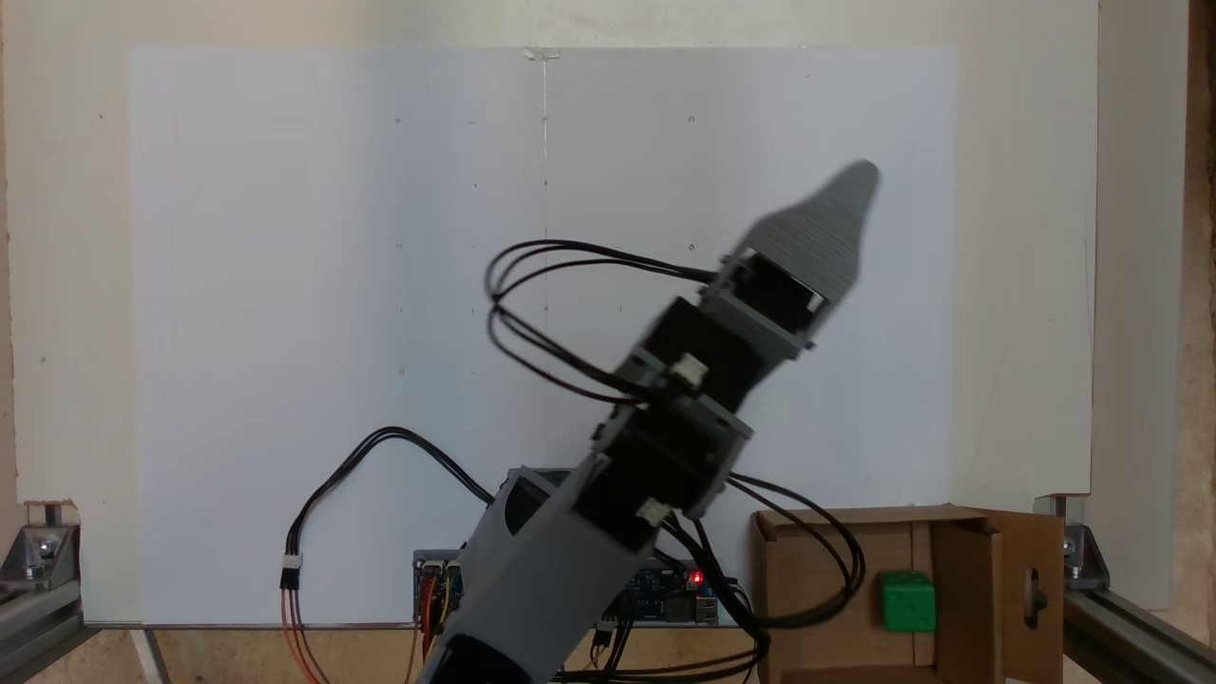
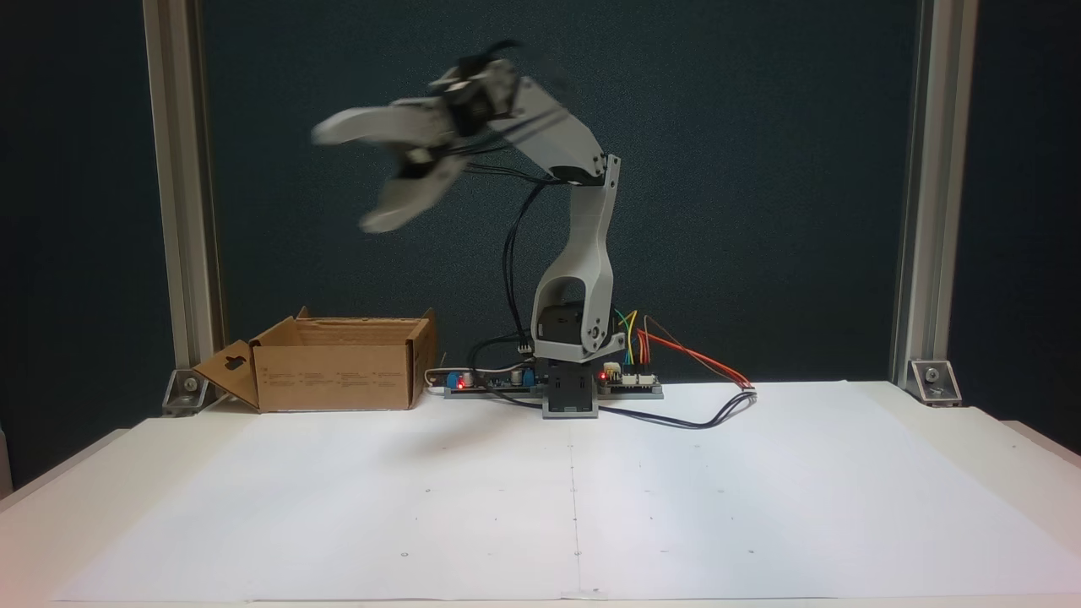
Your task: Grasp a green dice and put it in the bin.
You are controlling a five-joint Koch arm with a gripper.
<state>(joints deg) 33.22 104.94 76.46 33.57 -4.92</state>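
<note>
Fixed views are given from two sides of the white-papered worktop [image 2: 760, 498]. From above, the brown corrugated cardboard box [image 1: 817, 570] is seen at the lower right of the picture, beside the arm's base, with its flaps folded outward. The small bright green plastic dice [image 1: 907, 601] is seen lying on the floor of this box, close to the inner cardboard wall on its right side as that view shows it. One upturned face with sunken pips is faintly made out. On the far right flap [image 1: 1031, 594] a slot cut-out is seen.

From the front, the same box [image 2: 334, 371] is shown at the left, standing on the worktop near the back edge, with the slotted flap [image 2: 228, 371] spread down and outward on its left. Its contents are hidden by the near wall from this side.

The grey and black arm [image 2: 583, 253] is raised well above the worktop, with its upper part bent toward the box side. The gripper [image 2: 342, 177] is held high in the air, above the white paper and well apart from the box, and is blurred. The jaws are partly open, one pointing roughly level and the other angled downward, and nothing is held between them. From above, the upper jaw alone is made out as a grey pointed blade over the white paper.

Black cables [image 1: 551, 313] are looped beside the arm, and a circuit board [image 2: 629, 382] with coloured wires and a red light is set at its base.
</note>
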